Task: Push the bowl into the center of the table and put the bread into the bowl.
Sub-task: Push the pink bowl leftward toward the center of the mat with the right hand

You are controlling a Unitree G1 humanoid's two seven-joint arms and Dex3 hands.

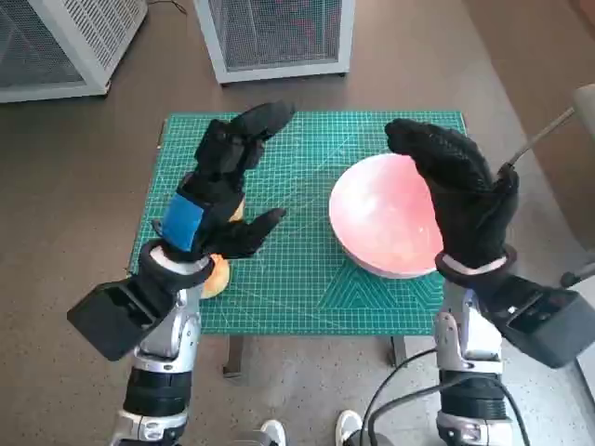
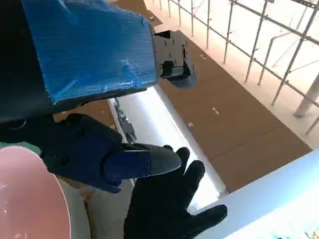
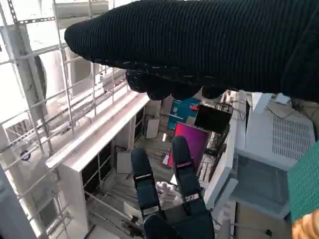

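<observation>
Two hands: we hold our left hand [image 1: 216, 190] and right hand [image 1: 457, 190] raised above the tabletop [image 1: 307, 279], fingers spread, gripping nothing.
Bowl: the pink bowl [image 1: 386, 218] sits right of center on the green cutting mat [image 1: 297, 269], partly under our right hand.
Bread: the bread [image 1: 216, 276] lies near the mat's left edge, mostly hidden beneath our left wrist.
Risk: we judge a push high on the rim could tip the bowl; an overshoot could knock the bread.

green cutting mat [image 1: 307, 279] on table | white mesh cabinets [image 1: 274, 37] behind
</observation>
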